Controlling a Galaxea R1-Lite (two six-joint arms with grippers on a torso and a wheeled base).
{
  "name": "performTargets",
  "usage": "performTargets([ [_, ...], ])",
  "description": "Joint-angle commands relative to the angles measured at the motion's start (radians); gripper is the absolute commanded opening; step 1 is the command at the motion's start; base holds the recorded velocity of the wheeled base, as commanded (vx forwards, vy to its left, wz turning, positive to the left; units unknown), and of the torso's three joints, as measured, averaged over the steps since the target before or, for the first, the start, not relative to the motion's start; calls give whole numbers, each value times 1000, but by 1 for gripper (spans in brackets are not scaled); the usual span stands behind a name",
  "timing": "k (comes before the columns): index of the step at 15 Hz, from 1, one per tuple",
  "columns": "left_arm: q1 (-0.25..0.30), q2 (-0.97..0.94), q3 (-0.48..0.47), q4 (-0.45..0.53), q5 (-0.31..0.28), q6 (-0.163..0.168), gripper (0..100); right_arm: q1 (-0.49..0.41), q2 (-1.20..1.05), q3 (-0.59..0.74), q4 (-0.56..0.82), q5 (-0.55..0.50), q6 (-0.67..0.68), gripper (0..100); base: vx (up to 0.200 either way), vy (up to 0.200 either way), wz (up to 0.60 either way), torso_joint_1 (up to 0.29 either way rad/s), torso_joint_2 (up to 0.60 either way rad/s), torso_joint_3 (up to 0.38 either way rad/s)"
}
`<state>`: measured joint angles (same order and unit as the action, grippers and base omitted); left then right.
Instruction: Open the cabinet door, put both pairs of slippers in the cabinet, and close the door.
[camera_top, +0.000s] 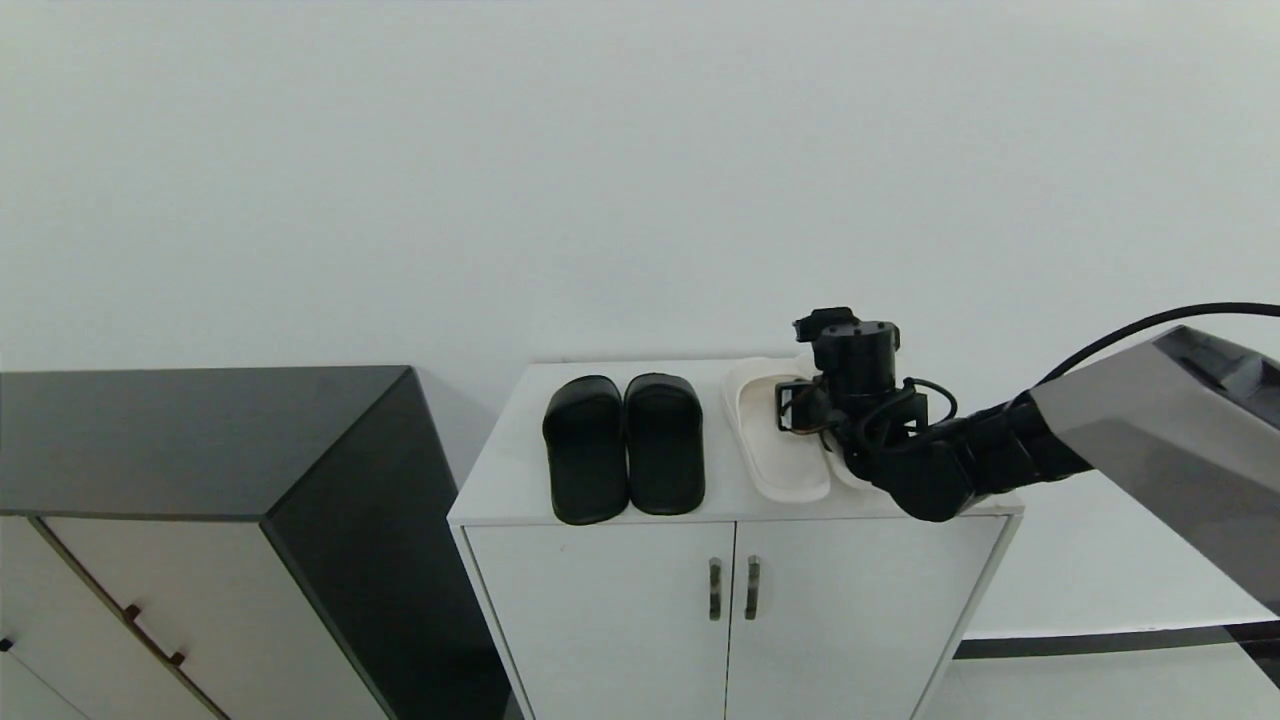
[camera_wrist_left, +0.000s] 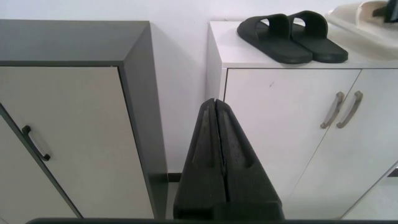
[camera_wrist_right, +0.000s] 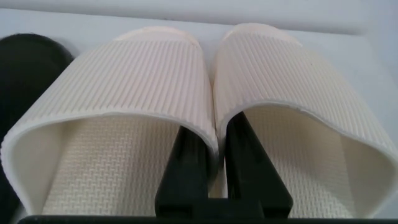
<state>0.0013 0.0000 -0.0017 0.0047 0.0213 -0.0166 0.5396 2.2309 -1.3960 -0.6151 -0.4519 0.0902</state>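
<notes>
A low white cabinet (camera_top: 600, 610) stands against a plain pale wall (camera_top: 640, 170). Its two doors (camera_top: 845, 620) are shut, and two slim vertical handles (camera_top: 715, 588) sit side by side where the doors meet.

Two pairs of slippers lie on the cabinet's top, toes towards the wall. The black slippers (camera_top: 622, 447) are on the left half, the two shoes touching along their inner sides. The cream slippers (camera_top: 775, 440) lie just beside them on the robot's right.

The right arm comes in from the right over the cabinet top. The right claw (camera_top: 795, 408) is at the cream pair. In the right wrist view one dark finger (camera_wrist_right: 186, 168) sits under each ribbed strap, and the gap between the fingers is narrow. The neighbouring inner edges of the two straps are pinched between them.

The left claw (camera_wrist_left: 215, 106) hangs low in front of the gap between the white cabinet and a dark-topped cabinet (camera_top: 200, 440) on the robot's left. Its fingers are pressed flat together with nothing between them.
</notes>
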Motion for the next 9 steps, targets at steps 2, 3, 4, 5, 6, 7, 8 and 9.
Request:
performTargets([
  [2,0,2,0,0,0,-2,0,40,-174,144,-2,-1,-3,0,0,0,0,0,0,0],
  [3,0,2,0,0,0,0,0,49,-198,183,-3,-1,-3,0,0,0,0,0,0,0],
  [4,0,2,0,0,0,0,0,76,-263,287,-3,-1,-1,0,0,0,0,0,0,0],
  [5,0,2,0,0,0,0,0,102,-309,361,-5,1,0,0,0,0,0,0,0,0],
  [6,0,0,0,0,0,0,0,125,-359,428,-5,2,0,0,0,0,0,0,0,0],
  [7,0,2,0,0,0,1,0,142,-390,469,-6,7,0,0,0,0,0,0,0,0],
  [8,0,0,0,0,0,1,0,171,-447,534,-9,18,5,0,0,0,0,0,0,0],
  [9,0,2,0,0,0,1,0,194,-487,584,-11,52,5,0,0,0,0,0,0,0],
])
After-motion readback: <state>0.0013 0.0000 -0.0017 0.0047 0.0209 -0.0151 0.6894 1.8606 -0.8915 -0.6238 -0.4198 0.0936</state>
